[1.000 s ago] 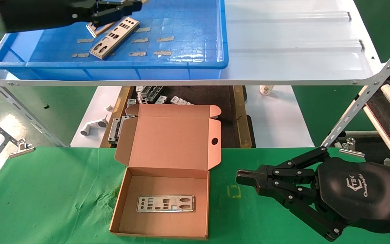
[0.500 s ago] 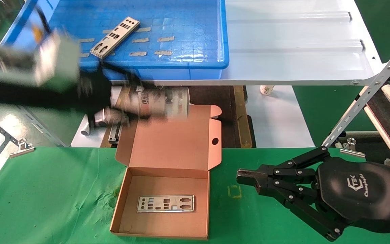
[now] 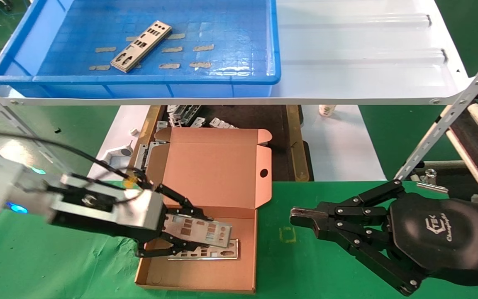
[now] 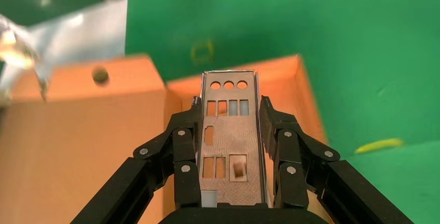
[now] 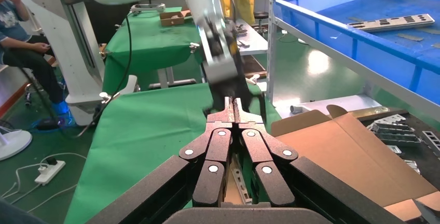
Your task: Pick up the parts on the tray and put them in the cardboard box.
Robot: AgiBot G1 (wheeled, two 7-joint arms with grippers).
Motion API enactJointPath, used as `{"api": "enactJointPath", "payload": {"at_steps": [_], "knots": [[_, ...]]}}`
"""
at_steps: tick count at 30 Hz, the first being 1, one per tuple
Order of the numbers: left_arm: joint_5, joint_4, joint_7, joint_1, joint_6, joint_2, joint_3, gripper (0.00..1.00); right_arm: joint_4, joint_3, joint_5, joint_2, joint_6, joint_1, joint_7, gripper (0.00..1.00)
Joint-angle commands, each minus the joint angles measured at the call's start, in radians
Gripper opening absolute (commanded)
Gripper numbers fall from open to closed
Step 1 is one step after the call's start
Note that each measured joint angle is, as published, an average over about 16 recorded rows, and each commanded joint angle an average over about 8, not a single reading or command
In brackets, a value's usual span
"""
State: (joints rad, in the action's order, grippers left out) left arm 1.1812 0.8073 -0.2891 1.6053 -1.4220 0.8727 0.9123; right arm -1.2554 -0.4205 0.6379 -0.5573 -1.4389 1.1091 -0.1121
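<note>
Now 3 parts: tray [image 3: 272, 50] 1; box [image 3: 197, 278] 1; pincer [image 3: 189, 234] 1.

Boxed plate [image 3: 218, 252] partly hidden (beneath held plate [image 3: 199, 229]).

Left gripper [image 4: 232, 123] clamps plate [image 4: 229, 141] by long edges — above open cardboard box [image 4: 88, 146].

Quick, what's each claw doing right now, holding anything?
Left claw: closed on a metal plate, above the cardboard box.
Right claw: closed and empty, over the green cloth.
</note>
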Motion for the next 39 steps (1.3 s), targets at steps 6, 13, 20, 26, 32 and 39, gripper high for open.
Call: {"api": "enactJointPath", "payload": {"at_steps": [6, 13, 20, 26, 32, 39], "knots": [[0.056, -0.030, 0.008, -0.090, 0.101, 0.067, 0.040, 0.10, 0.000, 0.000, 0.000, 0.000, 0.000, 0.000, 0.000, 0.00], [0.066, -0.078, 0.010, -0.106, 0.128, 0.111, 0.050, 0.70, 0.000, 0.000, 0.000, 0.000, 0.000, 0.000, 0.000, 0.00], [0.069, -0.126, 0.017, -0.109, 0.137, 0.138, 0.055, 1.00, 0.000, 0.000, 0.000, 0.000, 0.000, 0.000, 0.000, 0.00], [0.071, -0.145, 0.004, -0.106, 0.137, 0.142, 0.055, 1.00, 0.000, 0.000, 0.000, 0.000, 0.000, 0.000, 0.000, 0.00], [0.057, -0.154, -0.002, -0.100, 0.117, 0.134, 0.048, 1.00, 0.000, 0.000, 0.000, 0.000, 0.000, 0.000, 0.000, 0.00], [-0.001, -0.145, 0.011, -0.078, 0.042, 0.102, 0.022, 1.00, 0.000, 0.000, 0.000, 0.000, 0.000, 0.000, 0.000, 0.00]]}}
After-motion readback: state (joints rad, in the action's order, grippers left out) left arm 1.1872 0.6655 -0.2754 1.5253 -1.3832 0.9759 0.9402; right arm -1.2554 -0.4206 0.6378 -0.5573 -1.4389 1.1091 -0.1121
